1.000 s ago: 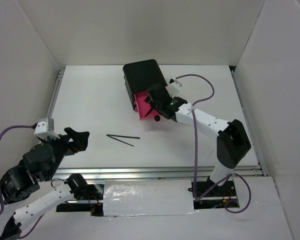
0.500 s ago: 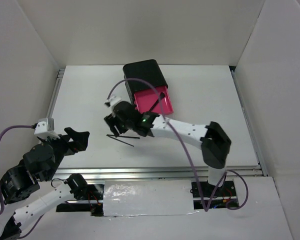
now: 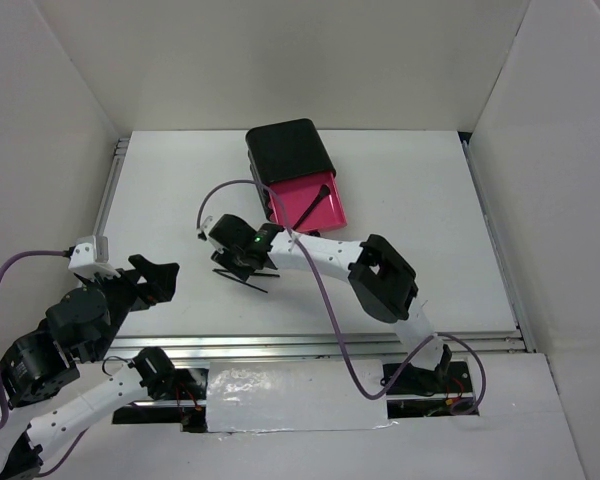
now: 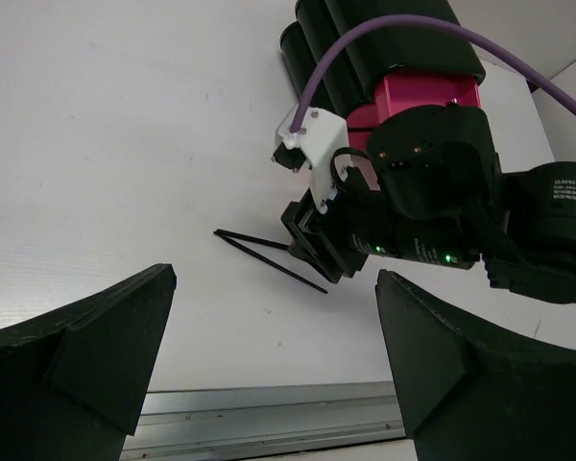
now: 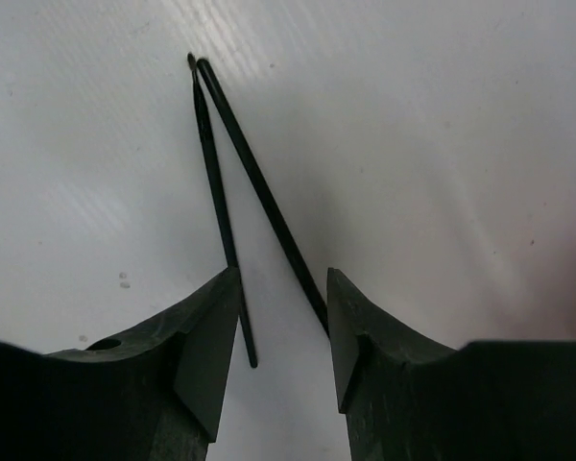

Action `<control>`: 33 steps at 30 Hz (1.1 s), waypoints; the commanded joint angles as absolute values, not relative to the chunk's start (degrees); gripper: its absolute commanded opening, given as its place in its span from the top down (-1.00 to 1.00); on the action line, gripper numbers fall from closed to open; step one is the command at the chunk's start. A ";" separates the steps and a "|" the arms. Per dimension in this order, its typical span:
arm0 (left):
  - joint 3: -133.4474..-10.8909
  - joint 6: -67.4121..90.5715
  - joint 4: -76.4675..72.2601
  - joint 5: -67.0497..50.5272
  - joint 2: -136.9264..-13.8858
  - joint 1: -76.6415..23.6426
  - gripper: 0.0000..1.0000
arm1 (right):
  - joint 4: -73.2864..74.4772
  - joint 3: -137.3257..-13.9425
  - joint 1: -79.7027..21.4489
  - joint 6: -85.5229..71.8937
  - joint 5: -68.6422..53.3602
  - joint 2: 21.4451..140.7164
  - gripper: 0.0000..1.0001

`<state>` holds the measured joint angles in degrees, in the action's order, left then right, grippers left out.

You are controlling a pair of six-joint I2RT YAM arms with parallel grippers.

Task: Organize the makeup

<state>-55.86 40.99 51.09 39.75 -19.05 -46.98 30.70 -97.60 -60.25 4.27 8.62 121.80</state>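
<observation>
Where the top view looks down on the white table (image 3: pixel 180 190), two thin black brushes (image 3: pixel 248 279) lie near its middle, partly hidden under the right hand (image 3: pixel 230 258). A black chest (image 3: pixel 288 150) sits farther back, its pink drawer (image 3: pixel 315 205) pulled open toward the arms. The left hand (image 3: pixel 158 276) hovers well apart at the left, open and empty.

From the left wrist, the brushes (image 4: pixel 269 262) form a narrow V, long axes running roughly left to right across the table, joined ends pointing left. The right hand (image 4: pixel 312 245) covers the upper one's spread end.

From the right wrist, the brushes (image 5: pixel 221 211) meet at the far end and fan out toward the camera. The right hand (image 5: pixel 283 279) has its jaws partly apart, straddling the near ends. One brush lies in the gap; the other runs under the edge of the right finger. Neither looks lifted or gripped.

These brushes likely weigh almost nothing and are stiff, smooth and flat against the table, so they could roll or skid out of a pinch. Gripping across the shafts, where the two lie close together, seems best.
</observation>
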 commanded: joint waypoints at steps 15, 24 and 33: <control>-56.25 41.57 50.19 40.25 -18.99 -47.29 -0.99 | 33.84 -95.28 -55.20 6.15 0.54 122.87 0.12; -56.16 41.66 50.19 40.34 -19.16 -47.29 -0.99 | 34.71 -92.37 -54.06 5.54 -2.11 123.31 0.46; -56.25 41.66 50.10 40.34 -19.16 -47.29 -0.99 | 34.02 -86.49 -53.17 4.31 -0.35 120.15 0.18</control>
<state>-55.86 40.97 51.09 39.72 -19.03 -46.98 30.57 -89.52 -53.71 4.69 -0.89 121.73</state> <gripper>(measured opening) 0.994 0.403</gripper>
